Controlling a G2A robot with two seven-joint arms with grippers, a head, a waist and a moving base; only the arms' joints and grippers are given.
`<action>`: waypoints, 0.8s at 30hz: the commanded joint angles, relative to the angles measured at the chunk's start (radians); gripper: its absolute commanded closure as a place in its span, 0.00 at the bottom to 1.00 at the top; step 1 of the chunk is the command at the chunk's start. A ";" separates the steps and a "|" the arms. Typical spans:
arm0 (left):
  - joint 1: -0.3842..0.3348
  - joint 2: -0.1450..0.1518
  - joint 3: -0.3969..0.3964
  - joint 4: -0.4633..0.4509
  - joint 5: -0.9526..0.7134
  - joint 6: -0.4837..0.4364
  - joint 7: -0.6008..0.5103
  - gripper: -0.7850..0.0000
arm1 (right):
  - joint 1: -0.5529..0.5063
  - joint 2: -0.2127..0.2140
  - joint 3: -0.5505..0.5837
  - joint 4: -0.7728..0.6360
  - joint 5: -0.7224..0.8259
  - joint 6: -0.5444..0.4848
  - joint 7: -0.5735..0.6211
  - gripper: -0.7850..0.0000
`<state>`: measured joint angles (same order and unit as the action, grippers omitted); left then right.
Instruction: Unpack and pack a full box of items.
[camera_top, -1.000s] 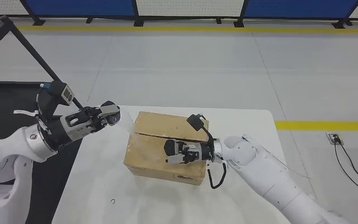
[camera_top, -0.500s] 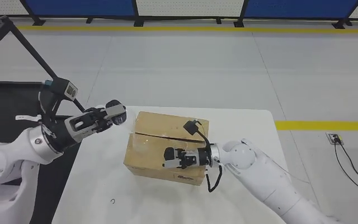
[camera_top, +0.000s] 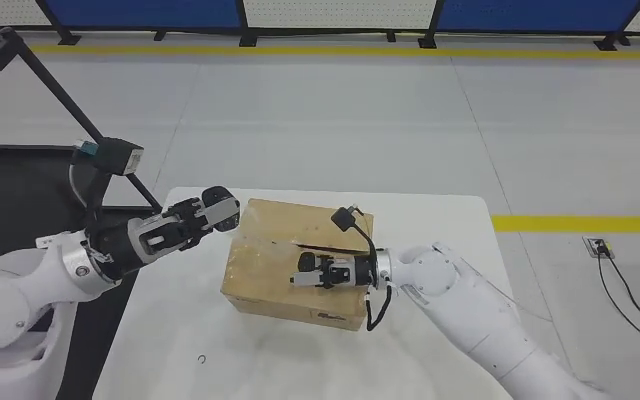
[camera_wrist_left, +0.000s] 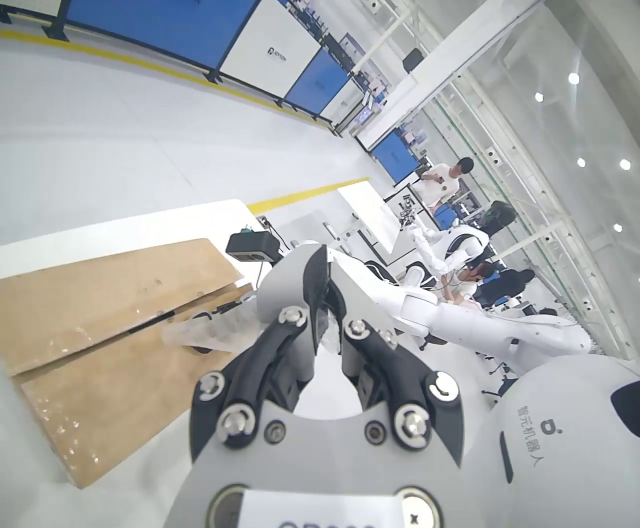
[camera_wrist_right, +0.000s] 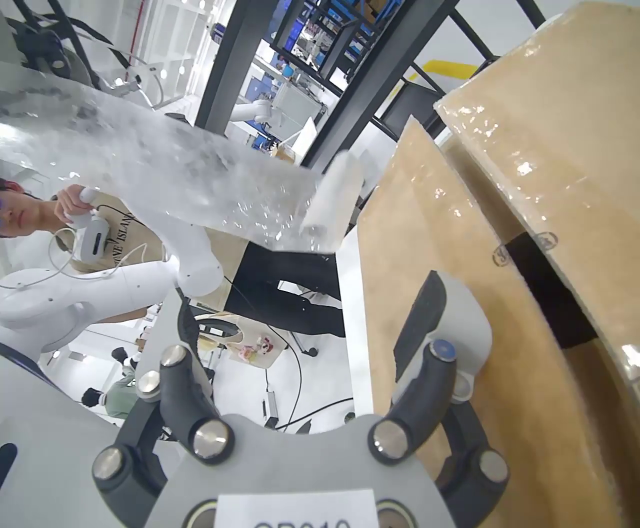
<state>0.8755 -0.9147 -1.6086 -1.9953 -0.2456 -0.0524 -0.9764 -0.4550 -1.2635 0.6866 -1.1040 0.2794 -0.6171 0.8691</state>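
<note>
One cardboard box (camera_top: 262, 272) sat mid-table (camera_top: 440, 235), its two flaps nearly closed and its contents hidden. At its ten o'clock corner the left gripper (camera_top: 230, 207) pinched one clear tape strip (camera_wrist_right: 165, 165). The right gripper (camera_top: 303, 272) lay spread open on top.

**Colours and patterns, as seen**

Box (camera_top: 285, 270): plain tan cardboard, glossy patches along the flaps, small dark round stamps by the seam.
Tape strip (camera_wrist_right: 150, 160): clear, speckled milky white.
Table (camera_top: 440, 215): white.
Left gripper (camera_wrist_left: 320, 272), right gripper (camera_wrist_right: 310, 300): black links, white-backed fingers, silver plates.
Floor (camera_top: 350, 110): pale grey, yellow lines.
</note>
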 joint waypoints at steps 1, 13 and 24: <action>0.007 0.001 -0.004 -0.006 -0.001 -0.007 0.008 1.00 | 0.000 0.000 0.006 -0.003 -0.014 0.011 0.001 0.00; 0.041 0.010 -0.023 -0.039 -0.001 -0.035 0.031 1.00 | 0.001 -0.018 0.025 -0.003 -0.040 0.066 -0.047 0.00; 0.072 0.017 -0.042 -0.061 0.008 -0.019 0.067 1.00 | -0.014 -0.020 0.091 0.005 -0.052 0.008 -0.125 0.00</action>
<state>0.9418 -0.8985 -1.6457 -2.0565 -0.2359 -0.0753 -0.9167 -0.4655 -1.2862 0.7669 -1.0962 0.2304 -0.6068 0.7455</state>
